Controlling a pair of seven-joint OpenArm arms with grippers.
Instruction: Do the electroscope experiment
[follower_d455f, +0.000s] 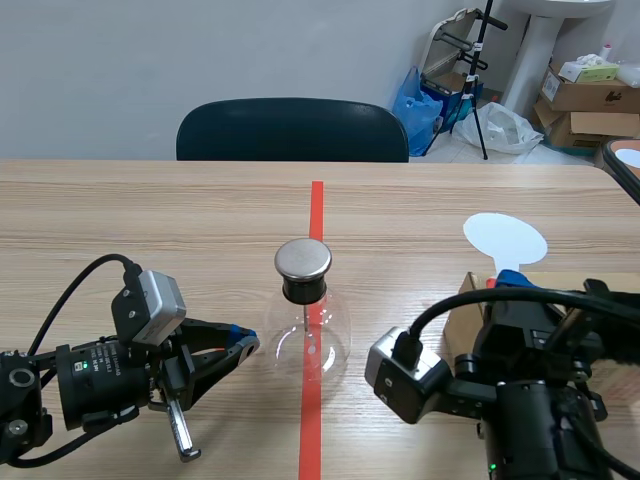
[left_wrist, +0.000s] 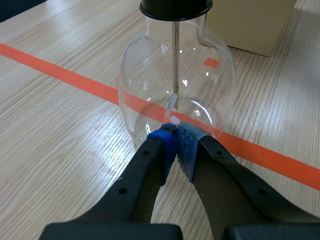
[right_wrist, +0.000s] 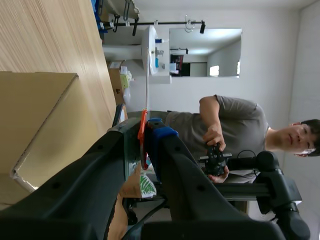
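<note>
Your left claw (follower_d455f: 240, 343) lies low over the table (follower_d455f: 120, 220) with its fingers brought together at the tips. The blue pads (left_wrist: 165, 145) meet and there is nothing between them. Straight ahead of those tips, just at the glass, stands the flask (follower_d455f: 308, 338). You cannot tell from either view whether the claw actually touches it. The flask sits upright on the orange-red tape line (follower_d455f: 317, 210), which passes under its round belly. A black stopper (follower_d455f: 303, 290) plugs the neck, and a flat metal cap (follower_d455f: 303, 258) tops it. Through the glass ahead of your left claw you can see a thin metal rod (left_wrist: 176, 55) hanging straight down from the stopper, with a small pale foil leaf (left_wrist: 172, 102) at its lower end. Past the flask from that claw is a cardboard box (left_wrist: 255, 25). Your right claw (follower_d455f: 512, 280) stands beside this box, on the far side of the flask from your left claw. Its fingers are clamped on the orange handle of a white paddle (follower_d455f: 505, 238), whose round blade sticks out beyond the fingertips. In the right wrist view, the handle (right_wrist: 142, 125) is pinched between the two fingers and the box lies beside the claw. Beyond that claw a person (right_wrist: 225, 125) holds a dark controller.
</note>
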